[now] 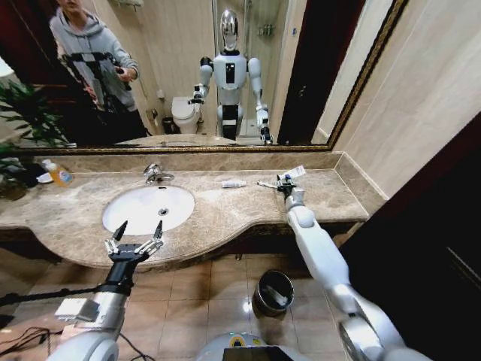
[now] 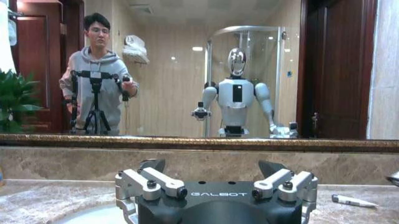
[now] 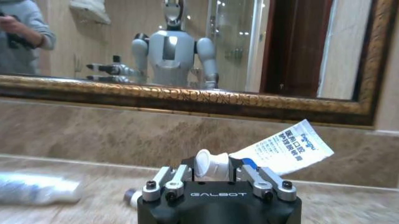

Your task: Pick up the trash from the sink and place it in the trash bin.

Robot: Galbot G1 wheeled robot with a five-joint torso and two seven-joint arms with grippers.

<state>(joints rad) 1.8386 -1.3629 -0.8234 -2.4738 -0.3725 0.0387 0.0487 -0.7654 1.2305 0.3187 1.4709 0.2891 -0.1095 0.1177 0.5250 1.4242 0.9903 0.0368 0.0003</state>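
Observation:
The white oval sink (image 1: 131, 218) sits in the beige marble countertop (image 1: 225, 214); I make out no trash in the basin. My right gripper (image 1: 285, 183) is at the back right of the counter, shut on a white toothpaste-like tube (image 3: 283, 149) whose cap end (image 3: 209, 163) sits between the fingers. Another white tube (image 1: 234, 183) lies on the counter between the faucet and that gripper, also seen as tube (image 2: 352, 201). My left gripper (image 1: 135, 242) hovers open at the counter's front edge before the sink, fingers (image 2: 149, 179) spread. The dark round trash bin (image 1: 273, 292) stands on the floor below the counter.
A chrome faucet (image 1: 156, 174) rises behind the sink. An orange-yellow bottle (image 1: 58, 174) and a green plant (image 1: 19, 120) stand at the far left. A large mirror and the back wall close off the counter; a side wall bounds it on the right.

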